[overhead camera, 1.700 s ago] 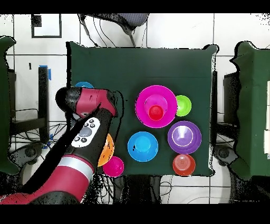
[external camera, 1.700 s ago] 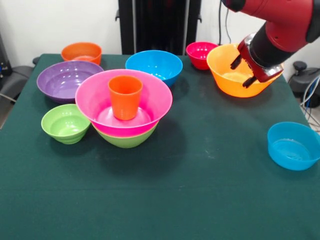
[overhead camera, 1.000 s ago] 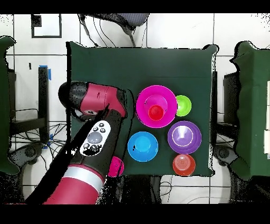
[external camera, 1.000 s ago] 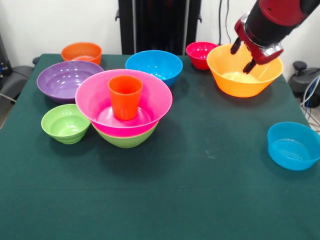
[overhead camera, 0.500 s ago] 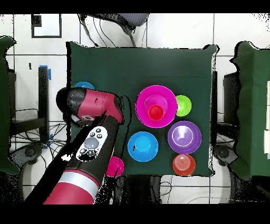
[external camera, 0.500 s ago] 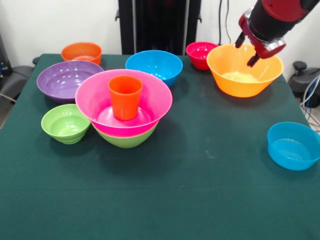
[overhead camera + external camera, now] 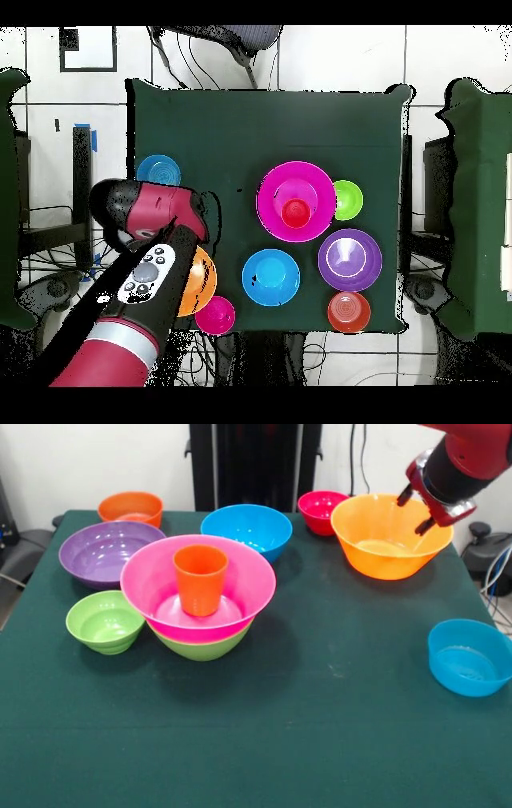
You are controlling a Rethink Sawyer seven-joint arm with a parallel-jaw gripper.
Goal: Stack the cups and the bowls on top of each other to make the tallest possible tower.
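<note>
Tower: the cup (image 7: 200, 578) stands in the upper bowl (image 7: 244, 580), which is nested in the lower bowl (image 7: 204, 648), left of the middle of the desk (image 7: 304, 736).
Left: the side bowl (image 7: 104, 620) sits just beside the tower; the rear-left bowl (image 7: 110, 552) lies behind it; the corner bowl (image 7: 130, 506) is farther back.
Back: the centre-back bowl (image 7: 246, 528) lies behind the tower; right of it, the back small bowl (image 7: 322, 508) sits just beside the large bowl (image 7: 390, 552).
Right: the lone bowl (image 7: 470, 656) sits near the edge, well apart.
Hand: the hand (image 7: 410, 512) hangs over the large bowl's right rim.
</note>
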